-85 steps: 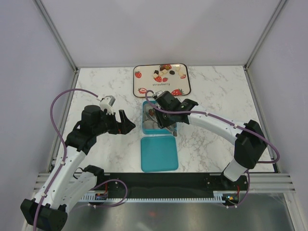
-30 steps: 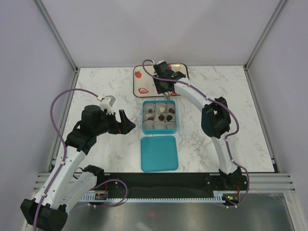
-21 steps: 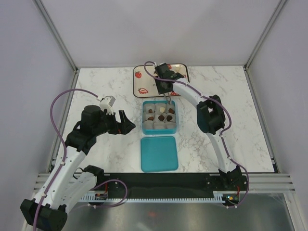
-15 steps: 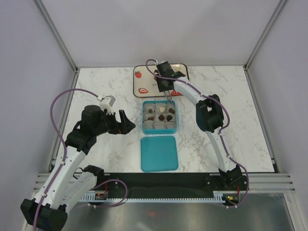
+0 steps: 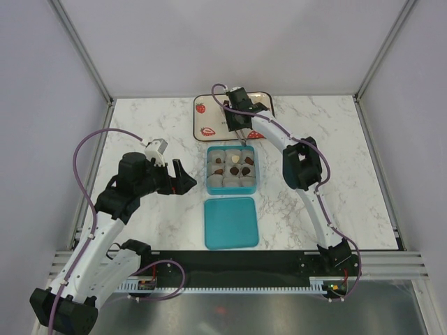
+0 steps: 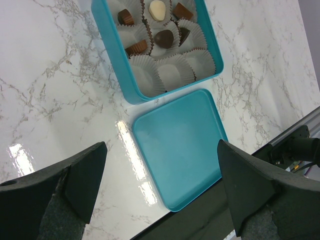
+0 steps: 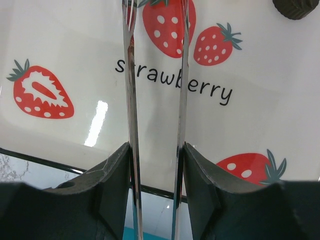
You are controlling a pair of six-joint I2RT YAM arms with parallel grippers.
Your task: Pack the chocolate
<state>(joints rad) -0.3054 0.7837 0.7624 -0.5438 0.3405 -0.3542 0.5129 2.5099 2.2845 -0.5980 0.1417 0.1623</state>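
The teal box (image 5: 208, 169) sits mid-table, and several chocolate pieces (image 5: 236, 163) lie in its white liner cups, dark, brown and white (image 6: 164, 37). My right gripper (image 5: 239, 125) hangs over the strawberry tray (image 5: 207, 118), shut on metal tweezers (image 7: 131, 75). The tweezer arms stand apart and their tips run out of the right wrist view at the top. One dark chocolate (image 7: 295, 7) shows on the tray, at the top right of that view. My left gripper (image 5: 183, 180) is open and holds nothing, left of the box.
The box's teal lid (image 5: 231, 222) lies flat just in front of the box, near the black front rail (image 6: 180, 145). The right forearm arches over the table to the right of the box. White enclosure walls stand on three sides.
The right gripper has left the box and come back over the strawberry tray with the tweezers. During the last second it only shifted slightly. The left arm has not moved.
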